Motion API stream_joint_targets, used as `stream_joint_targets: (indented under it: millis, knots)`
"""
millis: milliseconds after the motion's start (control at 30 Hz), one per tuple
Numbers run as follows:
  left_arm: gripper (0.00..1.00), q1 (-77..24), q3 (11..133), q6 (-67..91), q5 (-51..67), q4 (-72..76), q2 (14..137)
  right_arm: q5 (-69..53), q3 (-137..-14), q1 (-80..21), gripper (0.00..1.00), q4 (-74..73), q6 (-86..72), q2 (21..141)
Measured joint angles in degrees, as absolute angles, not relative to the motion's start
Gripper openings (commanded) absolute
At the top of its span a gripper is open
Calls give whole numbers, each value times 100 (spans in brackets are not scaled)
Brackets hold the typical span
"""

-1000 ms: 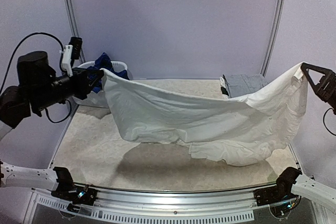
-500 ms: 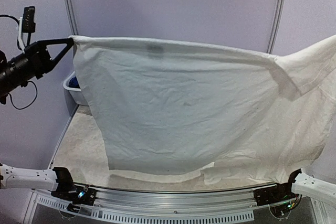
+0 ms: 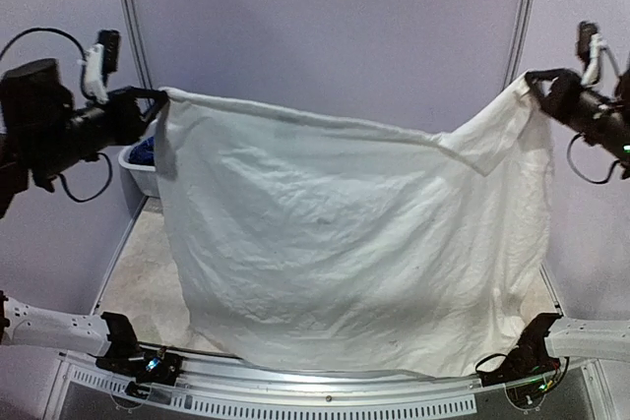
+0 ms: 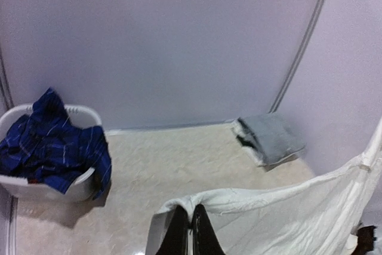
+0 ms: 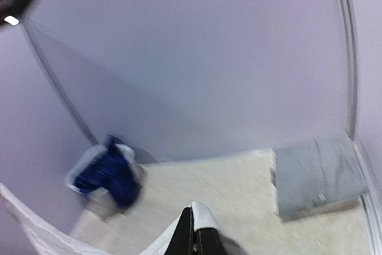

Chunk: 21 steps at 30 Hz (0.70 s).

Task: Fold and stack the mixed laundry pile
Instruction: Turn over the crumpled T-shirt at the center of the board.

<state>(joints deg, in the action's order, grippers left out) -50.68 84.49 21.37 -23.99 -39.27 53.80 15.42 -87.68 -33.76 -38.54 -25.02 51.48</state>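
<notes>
A large white cloth (image 3: 345,243) hangs spread wide in the air between my two grippers, its lower edge near the table's front. My left gripper (image 3: 157,97) is shut on its top left corner, which also shows in the left wrist view (image 4: 192,210). My right gripper (image 3: 536,81) is shut on its top right corner, which also shows in the right wrist view (image 5: 200,216). The navy plaid shirt (image 4: 51,147) lies heaped in the white basket (image 4: 77,188) at the table's far left. A bit of blue (image 3: 143,151) shows behind the cloth.
A folded grey garment (image 4: 271,138) lies at the table's far right, also in the right wrist view (image 5: 316,174). The hanging cloth hides most of the table (image 3: 138,272) from above. Lilac walls close in the back and sides.
From sagging low over the table, the cloth was lifted high and stretched. Since half a second ago both grippers have come down a little and the cloth's top edge sags in the middle.
</notes>
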Motion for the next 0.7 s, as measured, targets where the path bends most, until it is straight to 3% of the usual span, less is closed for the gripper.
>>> stream_joint_targets:
  millis: [167,333,700]
  knots:
    - [0,-4692,7277,2554,-2921,-3975,6108,2246,-7255,-3280,1,-3577,-2521,5894]
    - [0,-3846,6010,2930,-2711,-3887,6753,2126,-6298,-2834,1,-3208,-2674,6707]
    - [0,-3242,5544,3120,-2362,-2974,7872,1673,-6316,-2349,1,-2102,-2805,8274]
